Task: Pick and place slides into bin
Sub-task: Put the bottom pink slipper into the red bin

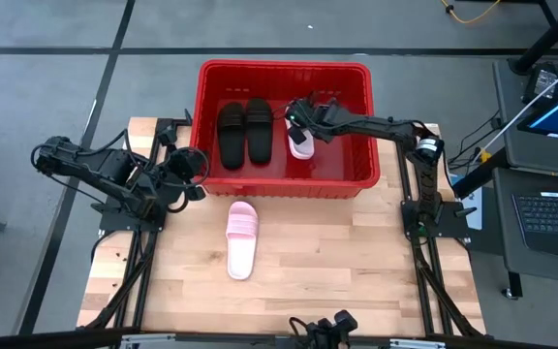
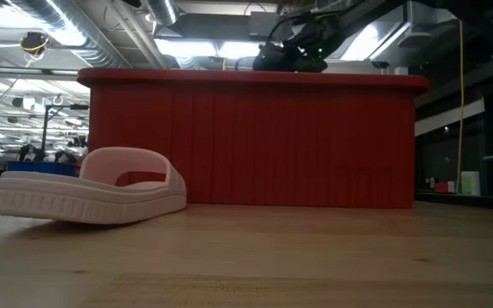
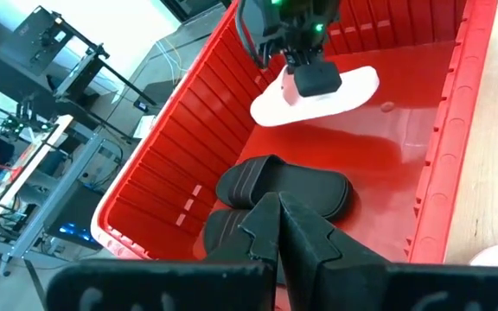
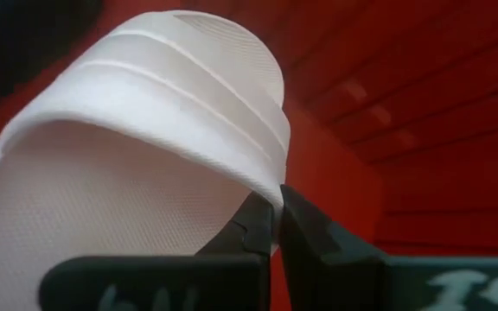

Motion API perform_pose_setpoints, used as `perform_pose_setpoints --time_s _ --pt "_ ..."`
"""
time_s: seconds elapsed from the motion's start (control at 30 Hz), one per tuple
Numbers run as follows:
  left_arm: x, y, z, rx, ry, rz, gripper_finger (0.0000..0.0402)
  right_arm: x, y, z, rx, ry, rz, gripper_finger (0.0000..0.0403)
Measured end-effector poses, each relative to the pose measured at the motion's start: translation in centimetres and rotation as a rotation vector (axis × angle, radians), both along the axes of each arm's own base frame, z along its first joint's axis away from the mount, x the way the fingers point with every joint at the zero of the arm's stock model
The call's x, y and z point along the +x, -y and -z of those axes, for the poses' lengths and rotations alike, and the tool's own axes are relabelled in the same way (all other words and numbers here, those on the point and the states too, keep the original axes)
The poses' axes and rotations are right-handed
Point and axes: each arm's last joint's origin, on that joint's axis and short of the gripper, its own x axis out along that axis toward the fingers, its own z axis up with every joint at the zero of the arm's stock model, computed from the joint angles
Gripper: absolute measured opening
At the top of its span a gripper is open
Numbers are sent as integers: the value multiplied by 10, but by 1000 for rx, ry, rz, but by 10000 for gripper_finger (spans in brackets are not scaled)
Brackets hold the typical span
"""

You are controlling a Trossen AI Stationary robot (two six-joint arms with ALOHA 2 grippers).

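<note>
Two black slides (image 1: 244,133) lie side by side, soles down, on the floor of the red bin (image 1: 284,73), toward its left. My right gripper (image 1: 298,131) is inside the bin to their right, shut on a pale pink slide (image 1: 302,145). The left wrist view shows this slide (image 3: 348,91) over the bin floor. A second pink slide (image 1: 241,238) lies sole down on the table in front of the bin and shows close up in the low view (image 2: 84,190). My left gripper (image 1: 194,167) waits shut at the bin's near left corner, touching nothing. My right gripper pinches the pink slide's wide strap at its edge (image 4: 262,177) between the two fingers. The fingers (image 3: 316,79) come from the table's right, slanting down. The slide hangs tilted below them, and a shadow on the red floor beneath suggests it is clear of it.
The bin's tall slotted walls (image 2: 255,141) stand at the table's far edge. Bare red floor (image 3: 396,147) shows to the right of the black slides. Open wooden tabletop (image 1: 337,262) lies around the loose pink slide.
</note>
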Motion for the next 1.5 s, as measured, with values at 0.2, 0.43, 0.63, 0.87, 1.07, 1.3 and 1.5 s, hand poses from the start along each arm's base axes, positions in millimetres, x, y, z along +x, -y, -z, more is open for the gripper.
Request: perform_pose_setpoints --time_s 0.2,0.43,0.63,0.87,1.07,1.3,1.5 --pt "0 0 0 0 0 0 2 3 4 12 13 -28 -8 12" --pt "0 0 0 0 -1 0 2 2 7 12 13 -20 -3 12" --pt "0 0 0 0 -1 0 1 6 8 19 24 -11 -10 12" --pt "0 0 1 -16 -7 16 1 8 13 33 40 -30 -6 12" --pt "0 1 1 -18 -8 18 2 9 15 38 44 -35 -5 12" --pt "0 0 1 -18 -10 18 2 9 15 38 46 -38 -9 12" --pt "-1 0 1 -15 -21 18 2 9 15 38 57 -31 -13 13"
